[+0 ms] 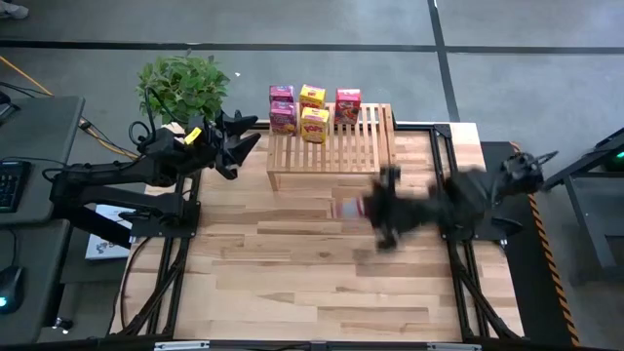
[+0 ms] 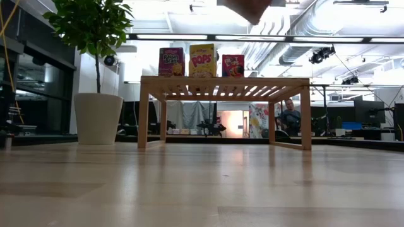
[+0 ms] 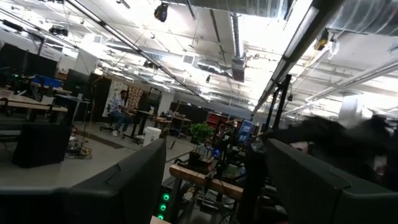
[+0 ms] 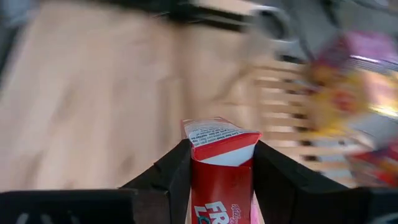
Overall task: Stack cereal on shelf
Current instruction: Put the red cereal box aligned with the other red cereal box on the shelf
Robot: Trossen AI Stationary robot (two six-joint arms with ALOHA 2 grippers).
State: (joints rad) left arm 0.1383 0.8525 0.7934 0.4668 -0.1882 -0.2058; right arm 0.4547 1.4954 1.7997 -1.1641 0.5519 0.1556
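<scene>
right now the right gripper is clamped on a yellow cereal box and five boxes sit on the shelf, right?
Not yellow. The right wrist view shows the right gripper closed on a red cereal box. The rest holds: the high view shows five boxes on the wooden shelf.

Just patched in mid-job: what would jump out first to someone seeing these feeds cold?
The right tool grips a red cereal box between its fingers, above the table in front of the shelf. Five boxes already stand in two rows on the shelf's far side. The left tool hangs open by the shelf's left end, near the potted plant.
</scene>
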